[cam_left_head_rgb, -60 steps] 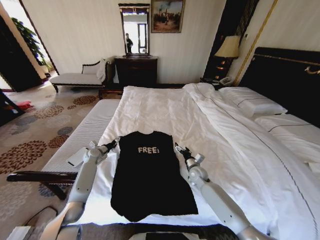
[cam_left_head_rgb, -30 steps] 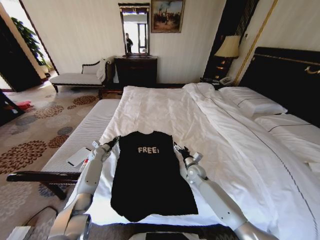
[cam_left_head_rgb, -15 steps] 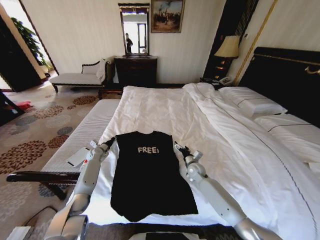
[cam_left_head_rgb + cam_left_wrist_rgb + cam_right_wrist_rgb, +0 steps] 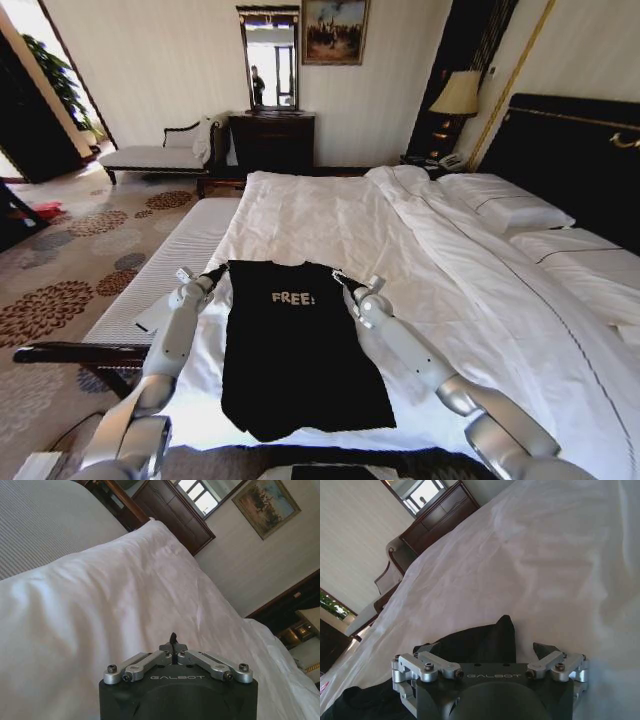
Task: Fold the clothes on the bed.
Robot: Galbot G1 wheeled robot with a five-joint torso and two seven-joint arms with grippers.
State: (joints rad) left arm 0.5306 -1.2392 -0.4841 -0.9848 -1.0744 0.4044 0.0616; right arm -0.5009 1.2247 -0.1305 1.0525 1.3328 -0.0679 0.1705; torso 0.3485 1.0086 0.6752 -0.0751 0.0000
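The clothes (image 4: 295, 350), a black T-shirt with white "FREE" lettering, lie flat near the foot of the bed (image 4: 330, 215), collar toward the far end. My left gripper (image 4: 218, 270) is at the shirt's left shoulder corner, and in the left wrist view the left gripper (image 4: 173, 640) is shut, with a thin black tip showing against the white duvet. My right gripper (image 4: 345, 282) is at the right shoulder. The right wrist view shows the right gripper (image 4: 482, 650) open, with a fold of the black shirt (image 4: 470, 647) between its spread fingers.
A striped padded bench (image 4: 160, 265) runs along the bed's left side, with a dark wooden rail (image 4: 80, 352) in front of it. Pillows (image 4: 500, 205) and a dark headboard (image 4: 570, 160) are on the right. A chaise (image 4: 150, 155) and dresser (image 4: 272, 140) stand by the far wall.
Both grippers have moved farther up the bed, to the shirt's shoulder corners. The right arm reached furthest. The shirt's top edge has shifted slightly left and away from me.
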